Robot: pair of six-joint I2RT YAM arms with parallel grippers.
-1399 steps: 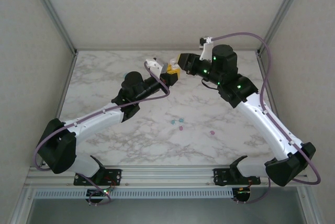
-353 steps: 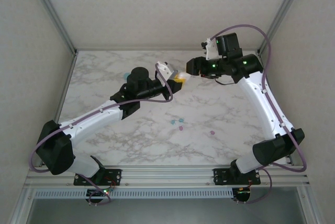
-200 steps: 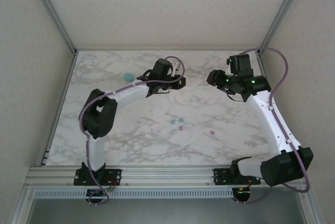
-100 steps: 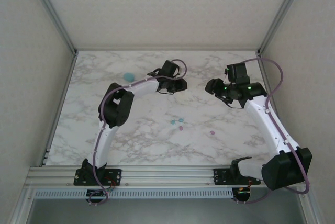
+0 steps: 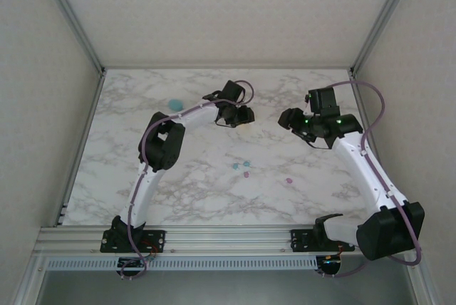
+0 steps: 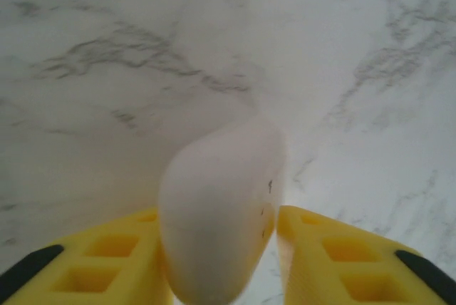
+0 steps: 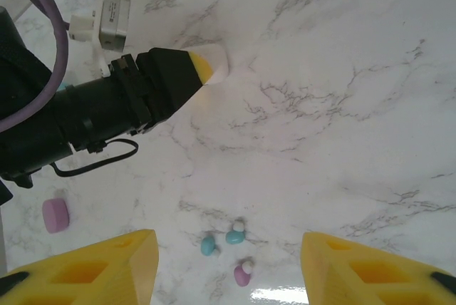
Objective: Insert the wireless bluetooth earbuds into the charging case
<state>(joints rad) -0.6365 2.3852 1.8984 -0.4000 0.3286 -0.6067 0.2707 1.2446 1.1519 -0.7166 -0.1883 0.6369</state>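
The table [image 5: 192, 198] was glossy white marble with grey veins, boxed in by pale matte walls [image 5: 228, 13] and slanting aluminium posts [image 5: 71, 16]. A smooth, pebble-shaped white case [image 6: 221, 212] stood between the left gripper's [image 5: 244, 115] yellow fingers [image 6: 335, 255], which had square hollows. The case was blurred and cut off below, so I could not tell whether the fingers clamped it or merely flanked it. Right of the case and apart from it, the right gripper [image 5: 285, 117] hung partly open and empty. The bean-like earbuds [image 7: 235, 234], teal, pink and whitish, lay loose on the marble, nearer the arm bases than the case and well apart from it. A rounded teal case [image 5: 174, 103] lay to the left of the white one.
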